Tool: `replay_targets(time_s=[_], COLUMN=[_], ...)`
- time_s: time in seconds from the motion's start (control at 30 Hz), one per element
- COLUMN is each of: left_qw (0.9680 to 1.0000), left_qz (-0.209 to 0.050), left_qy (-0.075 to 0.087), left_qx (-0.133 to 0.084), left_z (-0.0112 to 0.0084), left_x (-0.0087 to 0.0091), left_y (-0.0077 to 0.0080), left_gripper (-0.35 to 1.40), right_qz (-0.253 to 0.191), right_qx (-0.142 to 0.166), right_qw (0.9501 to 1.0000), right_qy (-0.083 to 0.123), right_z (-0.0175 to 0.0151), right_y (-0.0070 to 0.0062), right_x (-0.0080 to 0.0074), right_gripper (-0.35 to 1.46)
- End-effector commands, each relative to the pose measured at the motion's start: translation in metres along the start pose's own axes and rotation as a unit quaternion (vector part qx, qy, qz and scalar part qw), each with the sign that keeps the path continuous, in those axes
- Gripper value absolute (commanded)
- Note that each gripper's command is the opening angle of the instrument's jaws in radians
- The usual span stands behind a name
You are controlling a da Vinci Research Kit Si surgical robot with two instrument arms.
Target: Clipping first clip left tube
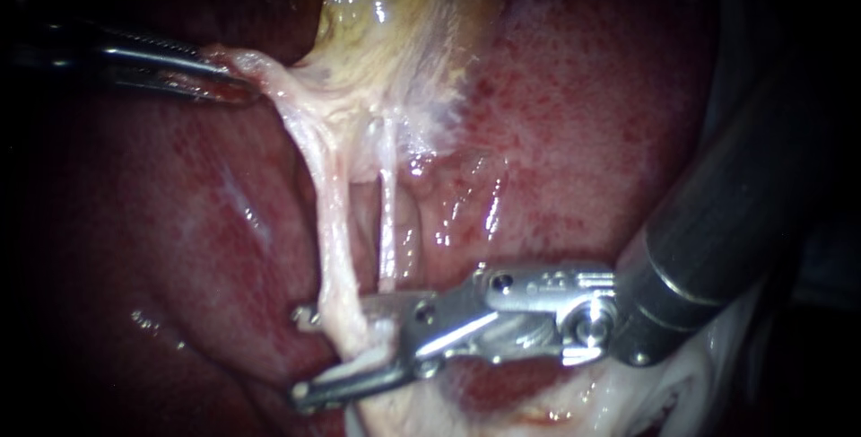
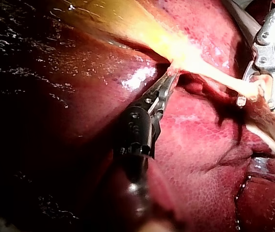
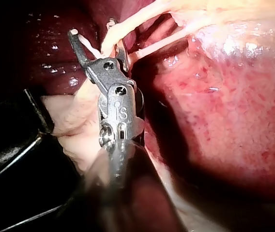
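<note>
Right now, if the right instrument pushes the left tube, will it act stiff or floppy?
Probably floppy: the left tube is a thin pale band, straight only because the left instrument, shut on tissue above, pulls it taut. It glistens, so it may slip between the right instrument's open jaws. Being thin, it could tear easily.

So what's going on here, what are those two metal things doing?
Two robot instruments are working on a pig's liver and gallbladder. The left instrument has its jaws shut on a flap of tissue below the gallbladder, holding it stretched to the side. The right instrument has its open jaws straddling the left tube, low down, placed to clip it. No clip shows on the tube yet.
</note>
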Motion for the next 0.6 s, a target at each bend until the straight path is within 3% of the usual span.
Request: replay_targets(time_s=[0.03,0.4,0.57,0.6], left_qw=[1.0000,1.0000,1.0000,1.0000], left_qz=[0.000,0.000,0.000,0.000], left_qy=[0.000,0.000,0.000,0.000], left_qx=[0.000,0.000,0.000,0.000], left_z=[0.0000,0.0000,0.0000,0.0000], left_x=[0.0000,0.0000,0.0000,0.0000], left_y=[0.0000,0.0000,0.0000,0.0000], left_gripper=[-0.35,-0.35,-0.35,-0.35], right_qz=[0.000,0.027,0.056,0.065], right_qx=[-0.001,0.001,0.010,0.011], right_qw=[1.0000,0.9996,0.9984,0.9978], right_qy=[0.000,-0.001,-0.003,-0.003], right_z=[-0.0002,-0.0013,-0.0017,-0.0017], right_y=[0.0001,0.0003,0.0001,0.0001], right_x=[-0.0002,-0.0006,-0.0006,-0.0006], right_gripper=[0.43,0.14,-0.34,-0.35])
